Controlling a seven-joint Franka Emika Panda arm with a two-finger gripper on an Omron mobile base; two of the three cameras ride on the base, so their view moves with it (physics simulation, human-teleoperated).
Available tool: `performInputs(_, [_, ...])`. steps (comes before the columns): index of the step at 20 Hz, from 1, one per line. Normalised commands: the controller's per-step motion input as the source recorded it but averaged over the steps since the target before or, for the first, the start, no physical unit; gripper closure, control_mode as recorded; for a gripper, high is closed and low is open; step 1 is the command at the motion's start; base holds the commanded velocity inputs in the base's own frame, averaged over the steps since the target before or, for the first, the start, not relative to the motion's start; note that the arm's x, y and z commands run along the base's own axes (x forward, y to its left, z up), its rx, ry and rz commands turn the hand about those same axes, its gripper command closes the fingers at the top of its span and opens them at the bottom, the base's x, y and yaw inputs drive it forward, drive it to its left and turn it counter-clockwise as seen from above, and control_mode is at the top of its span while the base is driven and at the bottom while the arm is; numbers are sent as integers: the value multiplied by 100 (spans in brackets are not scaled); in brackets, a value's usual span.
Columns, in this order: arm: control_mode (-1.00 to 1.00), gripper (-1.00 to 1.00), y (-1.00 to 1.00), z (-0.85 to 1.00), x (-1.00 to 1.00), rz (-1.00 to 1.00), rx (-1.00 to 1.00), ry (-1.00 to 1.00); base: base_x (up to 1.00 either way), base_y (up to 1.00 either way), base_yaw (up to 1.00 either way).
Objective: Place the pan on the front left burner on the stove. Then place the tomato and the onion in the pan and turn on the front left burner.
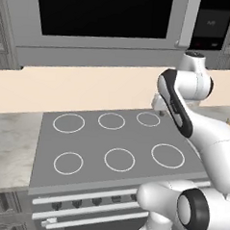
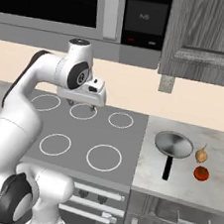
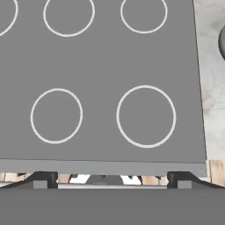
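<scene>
Right base view shows the gripper (image 2: 81,103) hanging high above the front of the stove (image 2: 81,130), near the middle and right front rings, its jaws spread wide and holding nothing; the pan (image 2: 173,144) sits well off to the hand's right on the speckled counter (image 2: 150,176), bowl toward the wall and its black handle pointing toward the front edge; the onion (image 2: 201,155) lies just beside the pan's far rim, and the tomato (image 2: 201,173) rests near it, closer to the front, apart from the pan. Left base view has the front left burner (image 1: 68,163) bare, well to the left of the hand; hand view looks down on the cooktop (image 3: 101,74) rings, both dark fingertips (image 3: 41,179) standing far apart at the bottom.
</scene>
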Motion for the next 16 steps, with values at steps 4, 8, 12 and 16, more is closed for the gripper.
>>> performInputs(4, [-100,-100,-31,-30,-10,-1,-1,10,0,0,0])
performInputs(8, [-100,-100,-38,-28,-6,-3,0,8,0,0,0])
performInputs(12, [-100,-100,-53,-18,0,0,0,2,0,0,0])
performInputs(16, [-100,-100,-56,-16,-9,0,0,0,0,0,0])
